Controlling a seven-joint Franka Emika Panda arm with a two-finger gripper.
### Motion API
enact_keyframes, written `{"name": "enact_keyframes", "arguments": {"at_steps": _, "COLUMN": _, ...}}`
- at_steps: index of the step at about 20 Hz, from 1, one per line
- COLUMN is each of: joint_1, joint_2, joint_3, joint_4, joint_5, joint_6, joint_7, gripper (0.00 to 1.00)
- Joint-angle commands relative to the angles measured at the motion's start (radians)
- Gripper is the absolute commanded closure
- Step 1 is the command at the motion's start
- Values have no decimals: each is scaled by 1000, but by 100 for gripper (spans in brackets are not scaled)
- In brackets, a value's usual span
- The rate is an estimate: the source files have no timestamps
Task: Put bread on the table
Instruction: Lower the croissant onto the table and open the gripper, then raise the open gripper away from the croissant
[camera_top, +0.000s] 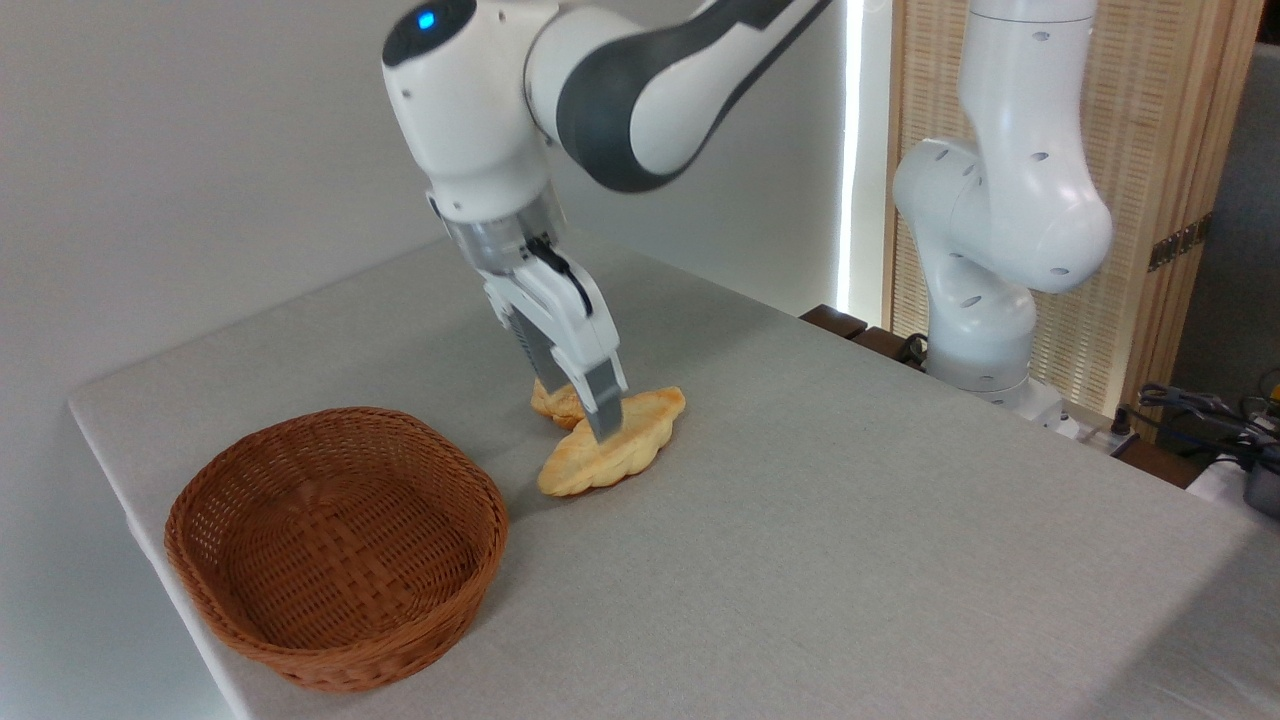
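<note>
Placement step looks nearly done: the bread (612, 450) is lying on the table (850, 520), just right of the empty basket (335, 545) and touching the small bun (556, 402) behind it. The gripper (600, 425) is seen open over the loaf's middle; a straight lift is judged next, without dragging it. The loaf is braided, pale golden, tapered at both ends.

No legible text or labels.
</note>
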Motion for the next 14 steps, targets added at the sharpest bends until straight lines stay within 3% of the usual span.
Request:
{"name": "enact_keyframes", "arguments": {"at_steps": 1, "joint_1": -4, "joint_2": -6, "joint_3": 3, "joint_4": 128, "joint_5": 9, "joint_6": -7, "joint_7": 6, "gripper": 0}}
{"name": "enact_keyframes", "arguments": {"at_steps": 7, "joint_1": -1, "joint_2": 8, "joint_3": 9, "joint_4": 219, "joint_5": 100, "joint_6": 7, "joint_7": -11, "gripper": 0}}
{"name": "enact_keyframes", "arguments": {"at_steps": 14, "joint_1": 30, "joint_2": 22, "joint_3": 12, "joint_4": 219, "joint_5": 104, "joint_6": 92, "joint_7": -11, "gripper": 0}}
